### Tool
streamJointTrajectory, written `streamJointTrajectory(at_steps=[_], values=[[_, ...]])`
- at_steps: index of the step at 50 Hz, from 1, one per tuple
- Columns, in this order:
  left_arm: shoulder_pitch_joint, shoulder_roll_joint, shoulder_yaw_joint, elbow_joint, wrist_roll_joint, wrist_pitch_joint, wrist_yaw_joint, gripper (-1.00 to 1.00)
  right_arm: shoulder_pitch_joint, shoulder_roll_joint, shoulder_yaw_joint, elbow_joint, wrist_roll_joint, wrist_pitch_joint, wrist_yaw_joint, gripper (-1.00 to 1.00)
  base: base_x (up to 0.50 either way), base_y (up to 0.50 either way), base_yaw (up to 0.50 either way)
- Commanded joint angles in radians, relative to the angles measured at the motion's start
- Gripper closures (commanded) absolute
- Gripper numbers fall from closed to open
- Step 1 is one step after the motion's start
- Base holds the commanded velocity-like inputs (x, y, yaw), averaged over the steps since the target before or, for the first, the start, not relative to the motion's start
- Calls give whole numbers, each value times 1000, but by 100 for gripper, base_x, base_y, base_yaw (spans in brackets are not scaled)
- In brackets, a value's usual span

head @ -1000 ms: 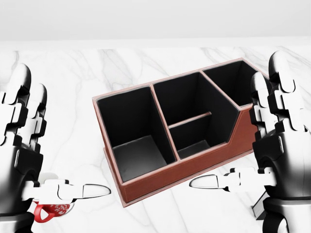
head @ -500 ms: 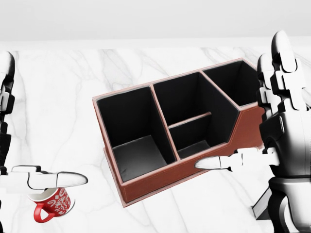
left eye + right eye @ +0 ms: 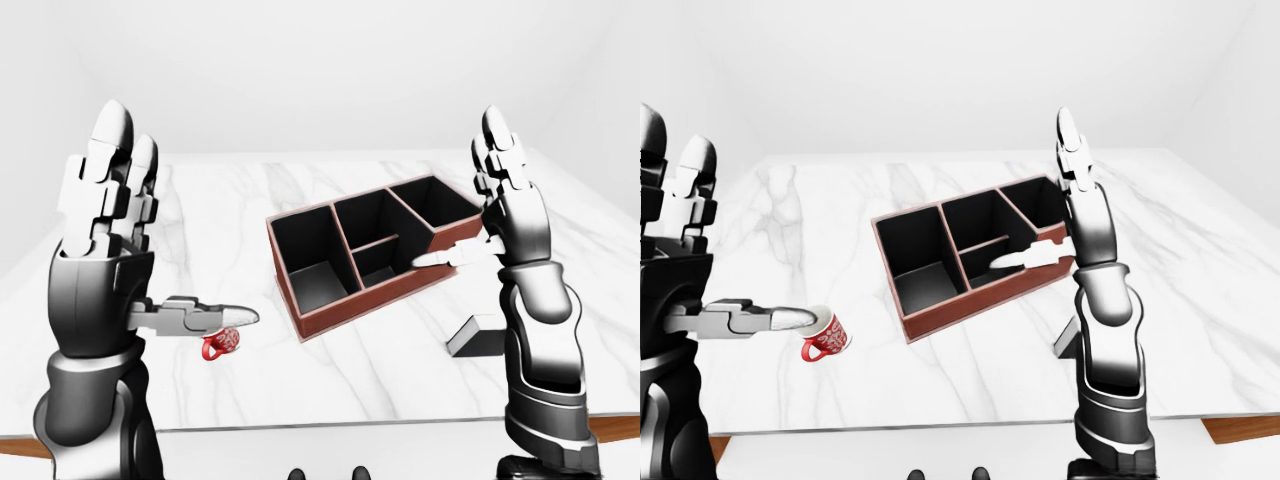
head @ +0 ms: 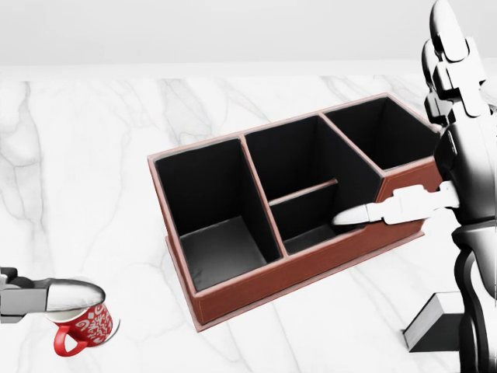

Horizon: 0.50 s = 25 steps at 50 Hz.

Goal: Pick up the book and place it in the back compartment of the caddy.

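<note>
Marble table [image 4: 101, 155] carries a red-brown caddy [image 4: 256, 291] with black compartments, set askew in the head view. Against the earlier head pictures the caddy and the red mug [image 4: 81, 329] have kept their places, so the camera has not moved; the hands have. The left hand [image 3: 105, 235] has slid out past the left edge of the head view, leaving only a thumb tip just over the mug, which now shows nearly whole. The right hand [image 4: 454, 116] has shifted rightward and upward, and its thumb now reaches over the caddy's lower right wall.

Both hands are spread and hold nothing: fingers upright, thumbs pointing inward.

The eye views show what the head view cuts off: both forearms raised on either side of the caddy, the whole tabletop, and a wooden edge at the lower right corner. The book [image 3: 478, 336], a grey slab lying flat on the table, sits right of the caddy and below it, apart from it. The left-eye view shows it most clearly; in the right-eye view the right arm hides most of it, and the head view shows all but its right end.
</note>
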State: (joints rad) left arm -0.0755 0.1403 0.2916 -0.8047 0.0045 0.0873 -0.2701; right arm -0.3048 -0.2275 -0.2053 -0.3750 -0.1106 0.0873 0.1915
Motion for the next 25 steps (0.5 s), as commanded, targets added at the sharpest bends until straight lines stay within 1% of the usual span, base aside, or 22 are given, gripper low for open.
streamJointTrajectory(at_steps=[1, 14, 25], values=[[7, 27, 107, -65, -34, 0, -38, -95, -195, -187, -59, 230, -53, 0, 148, -100, 0, 0, 0], [7, 30, 117, -57, -40, 0, -38, -94, -206, -204, -65, 301, -116, 0, 178, -100, 0, 0, 0], [13, 32, 127, -50, -45, 0, -39, -95, -219, -241, -77, 338, -145, 0, 226, -100, 0, 0, 0]])
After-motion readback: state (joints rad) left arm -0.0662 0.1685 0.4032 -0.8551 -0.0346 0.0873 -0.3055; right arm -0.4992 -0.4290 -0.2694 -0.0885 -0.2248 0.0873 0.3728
